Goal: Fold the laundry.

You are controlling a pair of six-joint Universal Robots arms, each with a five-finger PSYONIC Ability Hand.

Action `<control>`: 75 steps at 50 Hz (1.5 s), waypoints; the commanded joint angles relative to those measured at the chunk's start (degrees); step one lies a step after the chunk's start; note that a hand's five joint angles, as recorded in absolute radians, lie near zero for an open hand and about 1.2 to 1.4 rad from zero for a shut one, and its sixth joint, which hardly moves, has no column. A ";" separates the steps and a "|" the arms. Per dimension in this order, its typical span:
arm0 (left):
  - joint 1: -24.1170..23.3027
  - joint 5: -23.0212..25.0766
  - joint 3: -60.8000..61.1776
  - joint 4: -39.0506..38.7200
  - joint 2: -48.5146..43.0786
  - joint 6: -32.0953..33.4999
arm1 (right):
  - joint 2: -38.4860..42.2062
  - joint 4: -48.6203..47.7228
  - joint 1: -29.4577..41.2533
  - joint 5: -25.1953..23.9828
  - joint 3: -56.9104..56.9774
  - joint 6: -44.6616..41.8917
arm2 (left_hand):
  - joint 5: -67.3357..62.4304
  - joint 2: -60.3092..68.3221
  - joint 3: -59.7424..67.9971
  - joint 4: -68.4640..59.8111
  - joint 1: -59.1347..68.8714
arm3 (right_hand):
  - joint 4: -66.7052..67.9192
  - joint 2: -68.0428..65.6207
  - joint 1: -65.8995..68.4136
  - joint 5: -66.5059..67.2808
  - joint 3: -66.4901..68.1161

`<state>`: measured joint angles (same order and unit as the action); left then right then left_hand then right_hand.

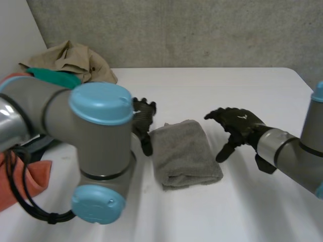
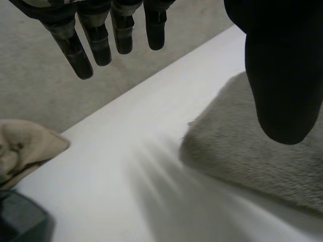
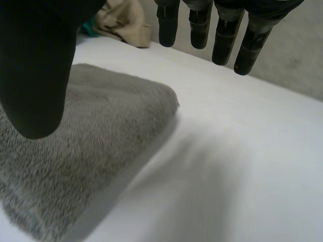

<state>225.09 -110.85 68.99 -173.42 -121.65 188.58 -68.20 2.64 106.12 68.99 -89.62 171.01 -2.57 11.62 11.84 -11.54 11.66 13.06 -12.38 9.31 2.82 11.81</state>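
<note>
A grey towel (image 1: 183, 153) lies folded into a small rectangle in the middle of the white table (image 1: 242, 85). My left hand (image 1: 143, 120) hovers just beside the towel's left edge, fingers (image 2: 91, 38) straight and holding nothing; its thumb (image 2: 282, 75) hangs above the grey towel (image 2: 262, 151). My right hand (image 1: 236, 126) hovers just off the towel's right side, open and empty. Its fingers (image 3: 222, 30) are spread above the bare table, the thumb (image 3: 38, 70) over the grey towel (image 3: 86, 151).
A pile of laundry sits at the table's far left: a tan garment (image 1: 70, 59) over a green one (image 1: 53, 76). An orange cloth (image 1: 20, 179) lies at the near left, partly behind my left arm (image 1: 96, 151). The tan garment (image 2: 22, 148) (image 3: 123, 20) also lies past each hand's fingertips.
</note>
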 commanded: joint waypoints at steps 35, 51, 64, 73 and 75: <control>9.75 0.90 19.87 -6.84 6.43 -9.72 | 7.99 -8.26 4.97 3.69 -5.66 4.07 | 0.67 0.28 0.05 -0.36 0.23 | 20.88 -21.55 24.62 21.11 22.12; 9.84 0.90 19.95 -6.84 6.87 -9.81 | 9.49 -14.24 5.67 5.36 -0.39 3.02 | 1.01 -0.06 -0.28 -0.02 -0.10 | 66.94 -67.62 70.69 67.18 68.19; 10.10 0.90 19.95 -6.84 6.78 -9.72 | 22.31 -9.24 2.69 5.63 28.78 -5.94 | 1.17 -0.22 -0.45 0.15 -0.27 | 66.94 -67.62 70.69 67.18 68.19; 10.28 0.81 19.95 -6.76 6.69 -9.72 | 36.27 -5.64 -5.56 10.62 51.62 -7.27 | 1.18 -0.23 -0.45 0.15 -0.27 | 66.94 -67.62 70.69 67.18 68.19; 10.28 0.81 19.95 -6.75 6.69 -9.72 | 37.78 -4.76 -7.41 11.60 54.10 -7.35 | 1.18 -0.23 -0.45 0.15 -0.27 | 66.94 -67.62 70.69 67.18 68.19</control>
<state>235.31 -110.03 88.94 -180.24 -114.89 178.86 -36.56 -4.34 104.29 76.87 -45.24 163.83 -2.44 11.61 11.84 -11.54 11.66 68.08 -65.21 49.87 53.58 67.72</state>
